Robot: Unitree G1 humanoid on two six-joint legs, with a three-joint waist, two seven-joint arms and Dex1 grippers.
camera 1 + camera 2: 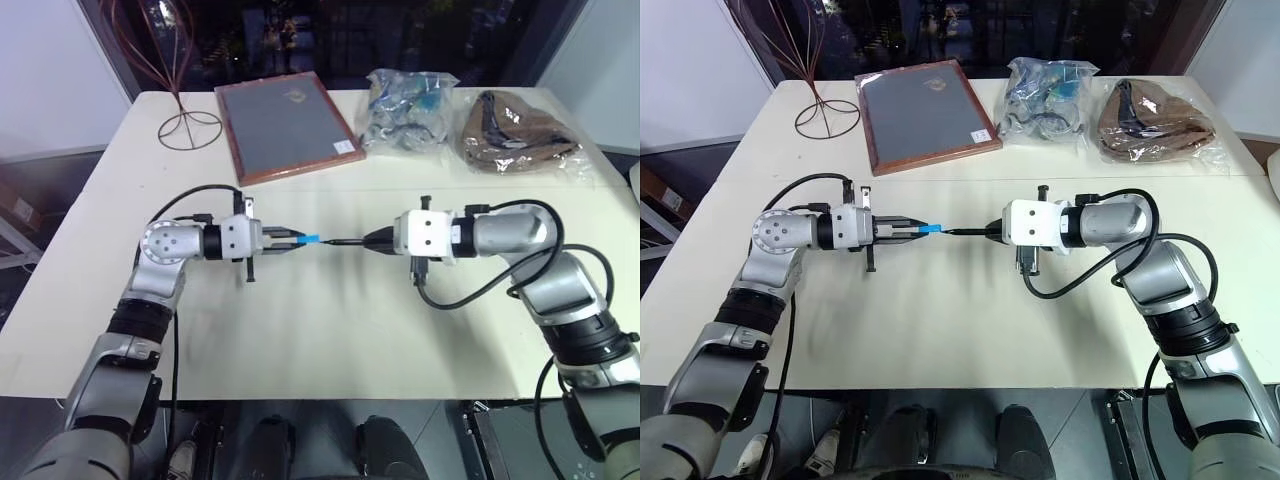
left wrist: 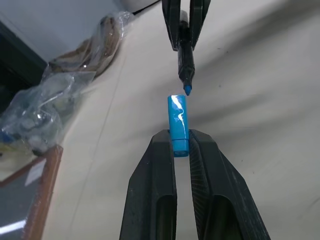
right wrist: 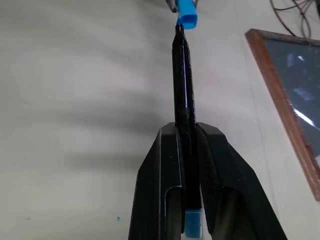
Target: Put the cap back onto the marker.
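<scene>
Above the middle of a cream rectangular table point(image 1: 330, 330), the left gripper point(image 1: 296, 240) is clenched on the cap point(image 1: 311, 240), a tiny bright light-blue plastic cylinder that sticks out past its 2 black fingers. Facing it, the right gripper point(image 1: 372, 240) is clenched on the marker point(image 1: 345, 241), a thin black pen-like stick that points at the cap.

In the eye views the marker's tip and the cap look almost joined. The left wrist view shows more: the blue pointed tip of the marker point(image 2: 186, 65) stands just short of the cap's point(image 2: 178, 125) open end, a sliver of table visible between them, the 2 nearly in line. The right wrist view shows the marker's point(image 3: 183, 80) whole black barrel rising from between the fingers, with a bluish end low between them, and the cap point(image 3: 187, 14) just past its tip.

Along the far edge of the table lie a brown wood-framed dark board point(image 1: 285, 127), a clear plastic bag of mixed small items point(image 1: 405, 110) and a clear bag holding something brown point(image 1: 520, 135). A thin wire stand with a round base point(image 1: 188, 128) sits near the far left corner. Beyond the table are dark windows.
</scene>
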